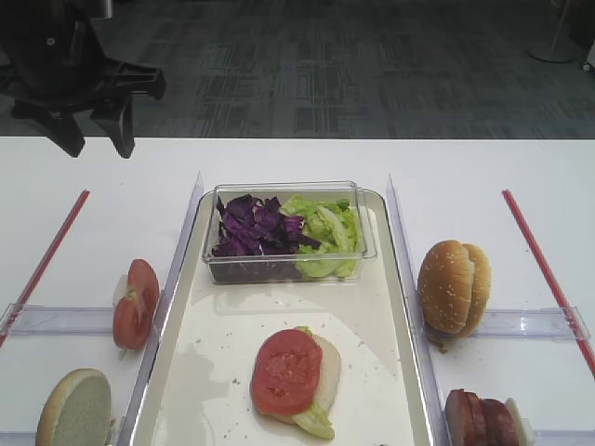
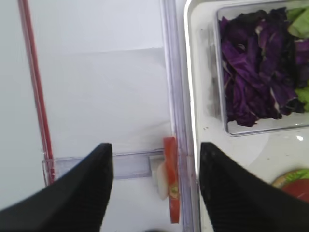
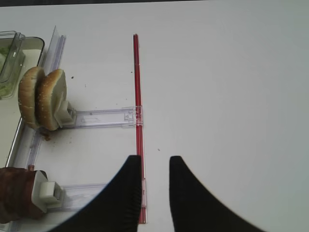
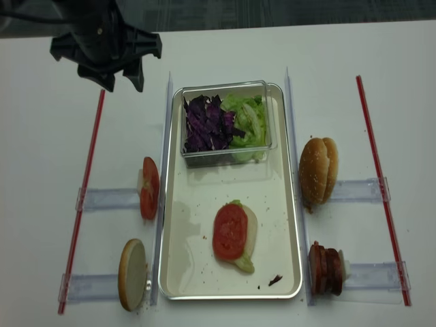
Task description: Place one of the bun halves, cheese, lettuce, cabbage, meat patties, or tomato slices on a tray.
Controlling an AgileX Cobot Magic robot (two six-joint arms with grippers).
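Tomato slices [image 2: 170, 186] — left arm's fingers [image 2: 82, 193] spread behind them.

You've got the long rectangular metal tray [image 4: 289, 225] centre; clear plastic tub [image 4: 225, 125] at its back, round flat tomato slice [image 4: 229, 231] stacked in front; sesame-seeded bun halves [image 4: 317, 172] right.

left hand [image 1: 96, 139] raised, open, right hand [image 3: 154, 166] parted

A white table [image 4: 225, 48] fills both high views. At frame centre the tray [image 4: 176, 272] is laid on it, flanked by clear plastic rails [image 4: 357, 189] and red strips [image 4: 381, 184] towards the left and right edges.
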